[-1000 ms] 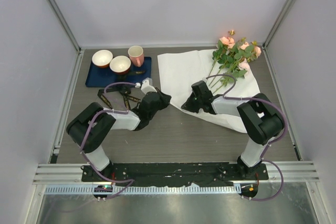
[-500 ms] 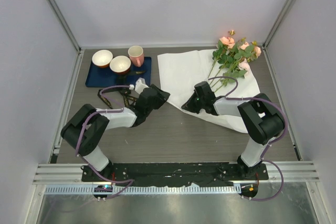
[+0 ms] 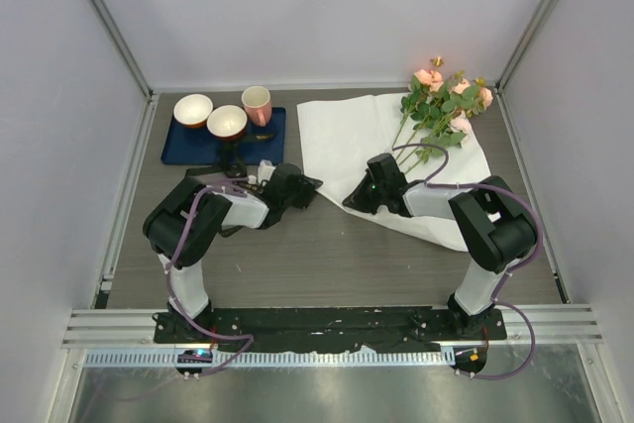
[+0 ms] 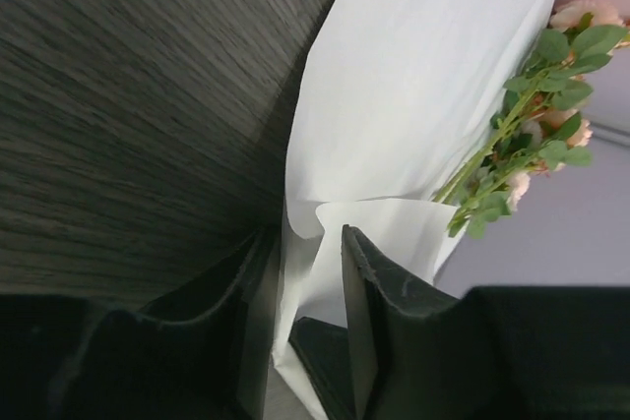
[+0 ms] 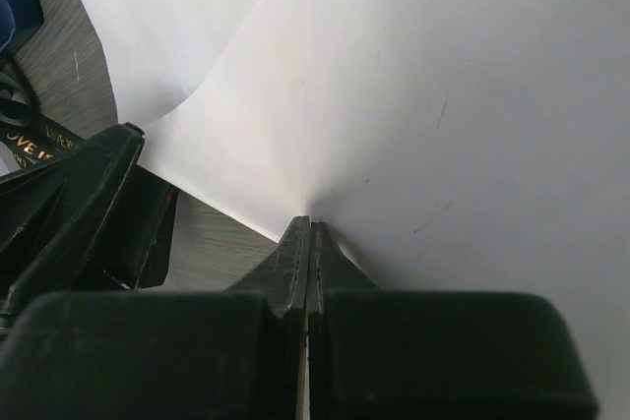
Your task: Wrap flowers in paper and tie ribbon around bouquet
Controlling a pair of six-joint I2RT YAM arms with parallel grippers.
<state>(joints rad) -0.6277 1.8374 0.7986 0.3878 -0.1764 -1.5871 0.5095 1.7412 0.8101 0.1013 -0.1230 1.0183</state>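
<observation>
The left arm folds low over the table, and the left gripper lies on its side at the left edge of the paper — jaws apart, the edge standing between them. The right arm elbows inward; the right gripper is pinched tight on the paper's near edge. The flowers lie at the paper's far right corner.

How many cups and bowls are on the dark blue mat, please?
3: one bowl at the mat's left end, a second bowl beside it, a pink cup farther right. None seems hidden.
</observation>
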